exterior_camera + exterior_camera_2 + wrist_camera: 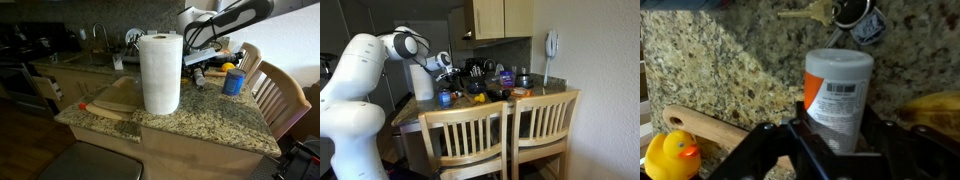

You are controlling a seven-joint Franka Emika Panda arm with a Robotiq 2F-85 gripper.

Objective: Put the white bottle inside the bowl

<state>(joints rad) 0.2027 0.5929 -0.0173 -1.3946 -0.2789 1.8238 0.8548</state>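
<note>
The white bottle (840, 80), with an orange label and a barcode, lies on its side between my gripper's fingers (835, 140) in the wrist view. The fingers are closed against both of its sides and it rests on the granite counter (720, 70). In both exterior views the gripper (205, 62) (448, 72) hangs over the far part of the counter, above a cluster of small items. The bottle shows as a small white cylinder under the gripper in the first. I can make out a blue bowl near the gripper in the second exterior view.
A big paper towel roll (160, 72) stands mid-counter beside a wooden cutting board (112, 100). A blue bowl is near the gripper. Keys (825, 12), a yellow rubber duck (670, 155) and a banana (935, 105) lie below. Wooden chairs (500, 135) line the counter.
</note>
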